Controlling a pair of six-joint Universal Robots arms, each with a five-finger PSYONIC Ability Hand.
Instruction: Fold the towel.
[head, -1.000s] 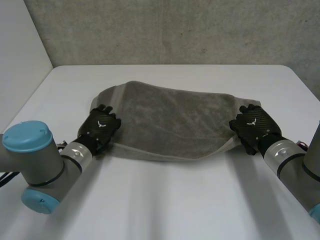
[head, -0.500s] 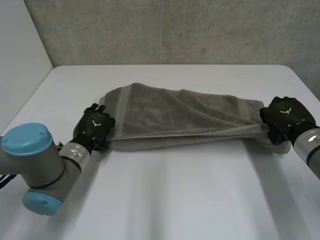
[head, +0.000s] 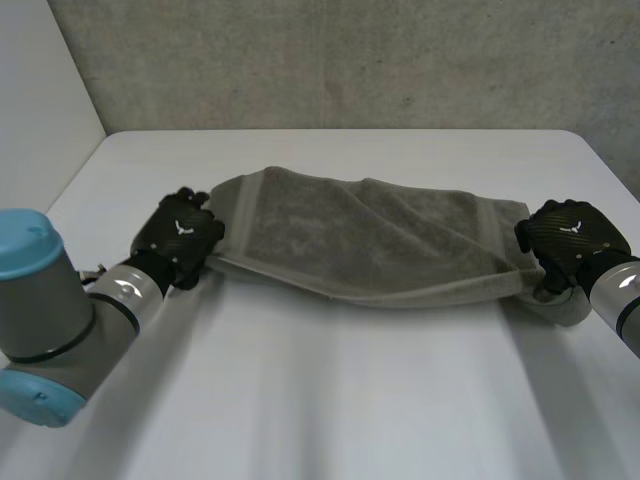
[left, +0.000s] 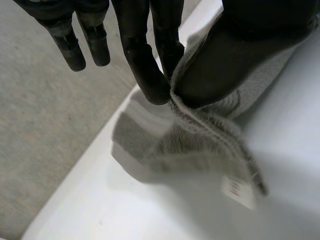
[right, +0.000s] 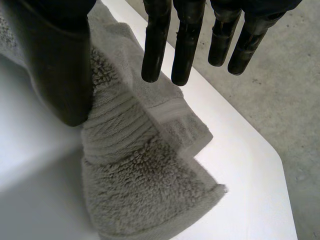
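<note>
The grey towel lies folded lengthwise on the white table, stretched between my two hands. My left hand is at its left end. In the left wrist view its thumb and one finger pinch the towel's hem, and a white label hangs from the corner. My right hand is over the right end. In the right wrist view its fingers are straight and off the cloth, its thumb is against the towel's layered corner.
A concrete wall rises behind the table's far edge. The towel's ends lie well in from the table's side edges. Bare white tabletop stretches in front of the towel.
The hands moved apart and drew the towel out long. My left hand went back and left and closed on the left end. My right hand's fingers straightened off the right end.
</note>
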